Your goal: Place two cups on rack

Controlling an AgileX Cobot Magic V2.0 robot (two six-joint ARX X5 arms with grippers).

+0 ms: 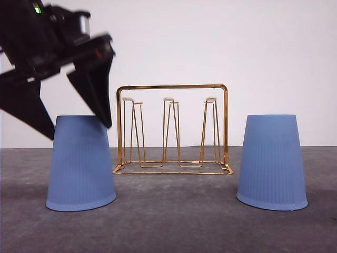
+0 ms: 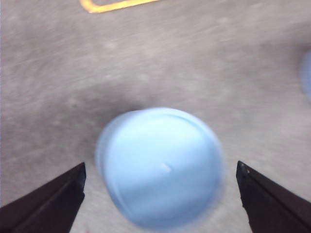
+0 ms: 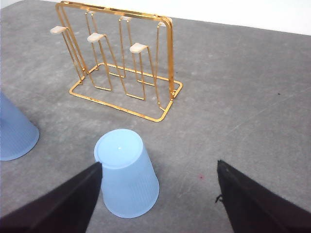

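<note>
**Left arm lines up over the first cup; rack has no cup yet**

The two cups stand upside down on the counter [image 1: 168,226], one on each side of the rack [image 1: 172,129]. The left cup [image 1: 80,163] is to the left of the rack and a little nearer to the camera; the right cup [image 1: 272,162] is to the right of it, also nearer. Standing on their rims, they are stable, and the closed bottoms face up, so it seems each can go over a prong without turning.

The rack is upright behind them, and all its white-tipped prongs are bare.

The left gripper [image 1: 68,113] is above the left cup with its jaws spread wide, one on each side of the cup's top, not touching it. In the left wrist view the cup is centred between the jaws, probably so they can close on its sides.

The right gripper [image 3: 160,199] is above the counter near the right cup, jaws spread and holding nothing.
</note>
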